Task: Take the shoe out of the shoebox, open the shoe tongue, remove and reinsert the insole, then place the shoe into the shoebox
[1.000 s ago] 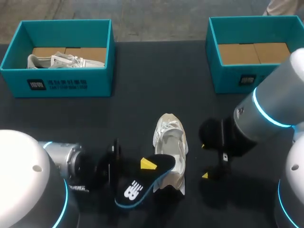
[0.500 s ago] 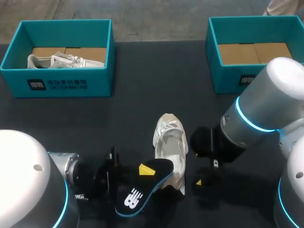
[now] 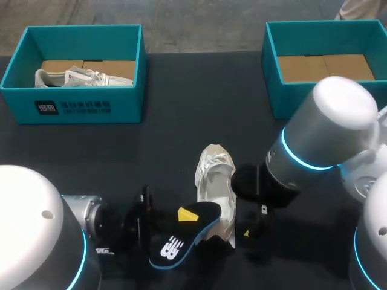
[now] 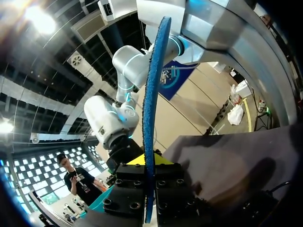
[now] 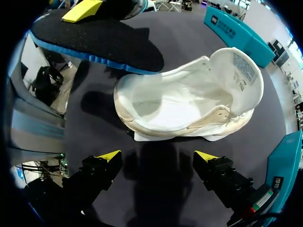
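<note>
Left hand (image 4: 149, 163) clamped the insole (image 3: 181, 238) at lower centre, beside the white shoe (image 3: 216, 181) lying on the desk (image 3: 181, 139); right hand (image 5: 158, 156) stood open by the shoe.

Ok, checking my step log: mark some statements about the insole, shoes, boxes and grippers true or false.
The left gripper is shut on the black, blue-edged foam insole. True.
The right gripper is open beside the white, beige-soled shoe. True.
That shoe sits inside a box. False: it lies on the black table.
The left teal cardboard box holds a second pale shoe. True.
The insole is in the shoe. False: it is held outside.
</note>
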`<state>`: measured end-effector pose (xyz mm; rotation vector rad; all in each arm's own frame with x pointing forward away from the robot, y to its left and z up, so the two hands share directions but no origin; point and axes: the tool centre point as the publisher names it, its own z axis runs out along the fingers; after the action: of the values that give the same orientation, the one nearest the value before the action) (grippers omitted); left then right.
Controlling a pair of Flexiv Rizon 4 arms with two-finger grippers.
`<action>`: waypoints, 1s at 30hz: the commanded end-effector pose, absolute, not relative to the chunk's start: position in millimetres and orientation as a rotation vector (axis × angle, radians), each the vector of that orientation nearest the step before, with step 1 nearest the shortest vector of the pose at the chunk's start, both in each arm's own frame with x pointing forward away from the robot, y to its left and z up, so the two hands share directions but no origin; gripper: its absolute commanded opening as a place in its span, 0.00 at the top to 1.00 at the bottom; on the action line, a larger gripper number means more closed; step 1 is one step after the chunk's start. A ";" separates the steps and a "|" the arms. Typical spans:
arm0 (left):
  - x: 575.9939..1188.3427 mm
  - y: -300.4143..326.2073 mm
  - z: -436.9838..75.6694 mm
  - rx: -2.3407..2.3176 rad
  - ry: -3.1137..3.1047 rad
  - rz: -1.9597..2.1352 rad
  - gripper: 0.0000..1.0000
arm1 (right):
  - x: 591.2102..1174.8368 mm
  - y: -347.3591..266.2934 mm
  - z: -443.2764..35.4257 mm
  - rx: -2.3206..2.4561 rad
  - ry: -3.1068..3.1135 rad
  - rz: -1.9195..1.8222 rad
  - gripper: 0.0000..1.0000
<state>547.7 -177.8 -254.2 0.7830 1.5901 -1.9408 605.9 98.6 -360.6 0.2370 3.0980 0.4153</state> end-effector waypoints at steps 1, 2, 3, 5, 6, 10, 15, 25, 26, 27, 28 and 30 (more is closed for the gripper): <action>549.1 -184.2 -258.4 0.780 1.592 -1.937 1.00 | 607.3 103.8 -355.9 0.242 3.105 0.363 0.00; 549.9 -184.8 -259.0 0.779 1.593 -1.935 1.00 | 608.0 103.3 -355.6 0.242 3.104 0.360 0.00; 550.7 -185.4 -259.2 0.777 1.595 -1.930 1.00 | 608.7 102.4 -355.4 0.243 3.103 0.361 0.00; 551.5 -186.6 -259.5 0.780 1.602 -1.927 1.00 | 609.6 101.0 -355.0 0.243 3.100 0.366 0.00; 551.6 -187.2 -259.3 0.784 1.610 -1.930 1.00 | 609.6 99.9 -354.5 0.243 3.098 0.371 0.00; 551.9 -187.5 -258.8 0.794 1.630 -1.922 1.00 | 609.6 99.9 -354.5 0.243 3.098 0.371 0.00; 551.9 -187.5 -258.8 0.794 1.630 -1.922 1.00 | 609.6 99.9 -354.5 0.243 3.098 0.371 0.00; 558.5 -190.4 -260.1 0.800 1.658 -1.948 1.00 | 609.6 99.9 -354.5 0.243 3.098 0.371 0.00; 560.6 -190.9 -259.7 0.783 1.663 -1.963 1.00 | 609.6 99.9 -354.5 0.243 3.098 0.371 0.00; 562.9 -191.4 -259.0 0.773 1.667 -1.976 1.00 | 609.6 99.9 -354.5 0.243 3.098 0.371 0.00; 565.2 -192.0 -258.8 0.769 1.669 -1.971 1.00 | 609.6 99.9 -354.5 0.243 3.098 0.371 0.00; 569.1 -194.0 -258.9 0.759 1.683 -1.966 1.00 | 609.6 99.9 -354.5 0.243 3.098 0.371 0.00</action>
<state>564.2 -188.3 -258.7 0.7551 1.6767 -1.9622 611.0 100.4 -353.6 0.2433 3.1010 0.3710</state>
